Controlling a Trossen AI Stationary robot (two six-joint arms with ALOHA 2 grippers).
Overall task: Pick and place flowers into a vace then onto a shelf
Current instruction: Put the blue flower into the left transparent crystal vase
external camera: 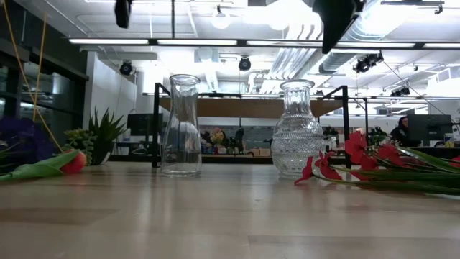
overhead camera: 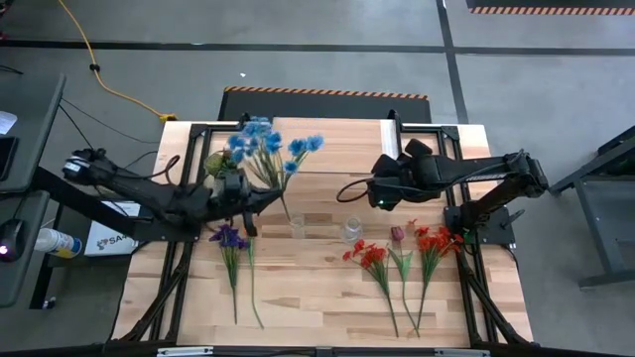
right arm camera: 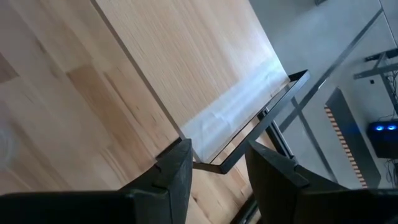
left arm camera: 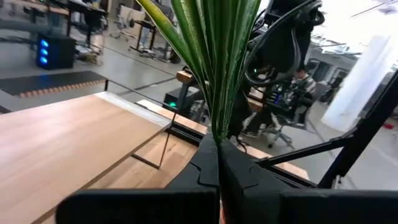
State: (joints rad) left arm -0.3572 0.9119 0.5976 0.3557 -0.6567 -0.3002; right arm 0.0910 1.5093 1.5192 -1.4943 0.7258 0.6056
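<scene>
Your left end effector (overhead camera: 248, 201) grips the blue flowers (overhead camera: 266, 147); right end effector (overhead camera: 379, 191) narrow, empty. Both vases (external camera: 180, 126) empty, other flowers (overhead camera: 397, 253) on the bench (overhead camera: 317, 297).

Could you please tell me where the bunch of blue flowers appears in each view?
High view: blue flowers above the left part of the shelf, stems in the left gripper.
Low view: only a stem's lower end, at the top above the left vase.
Left wrist view: green stems rising from the shut fingers.
Right wrist view: not in it.
Shared landmark: the shelf.
</scene>
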